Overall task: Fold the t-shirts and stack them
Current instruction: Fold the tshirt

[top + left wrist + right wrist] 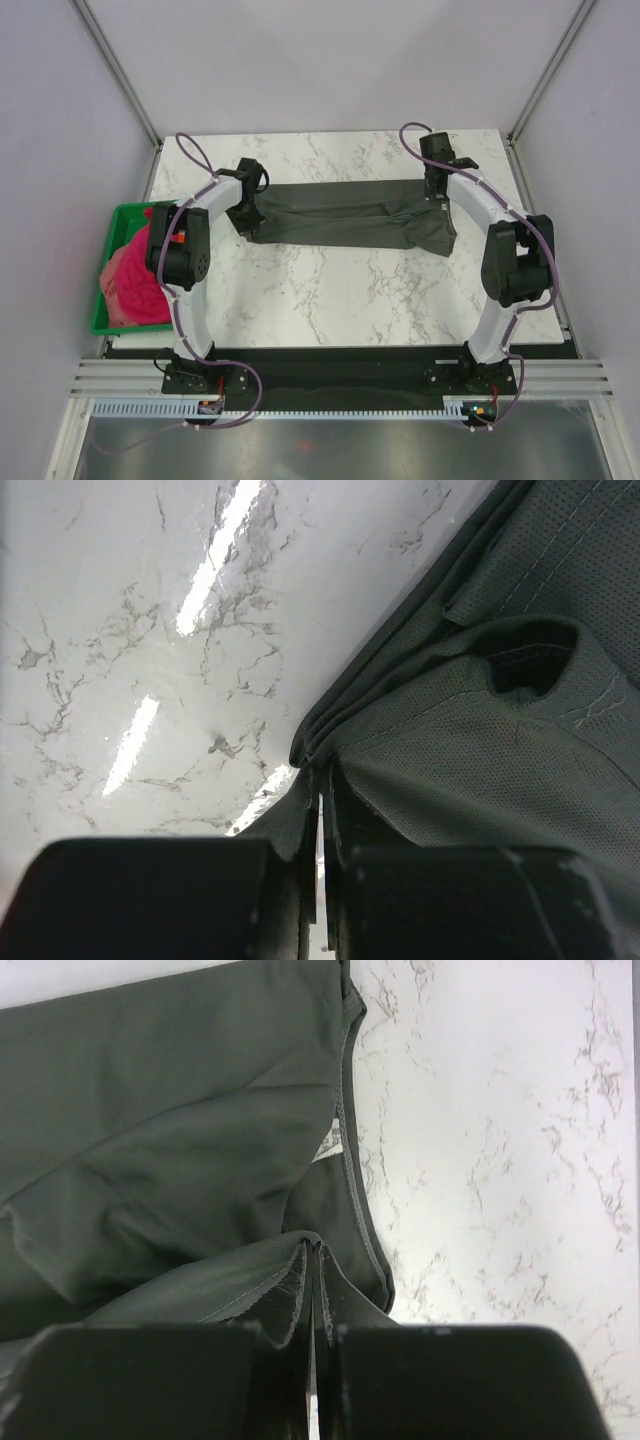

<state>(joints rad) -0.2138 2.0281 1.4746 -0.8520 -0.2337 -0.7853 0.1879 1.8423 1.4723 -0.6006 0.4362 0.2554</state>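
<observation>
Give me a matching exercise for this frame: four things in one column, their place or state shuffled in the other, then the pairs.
Things:
1. dark grey t-shirt
2. pink t-shirts
3. left gripper
4. green bin

Places or states:
A. at the left edge of the scene, beside the left arm
B. shut on one end of the grey cloth
C. crumpled in a heap inside a container
D. stretched lengthwise across the marble table

Pairs: 1-D; 2-C; 3-B; 4-A

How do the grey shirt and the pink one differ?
The dark grey t-shirt lies stretched out on the table, held at either end by the left gripper and right gripper; the bright pink t-shirt sits bunched in the green bin, untouched. Both are soft cloth.
</observation>
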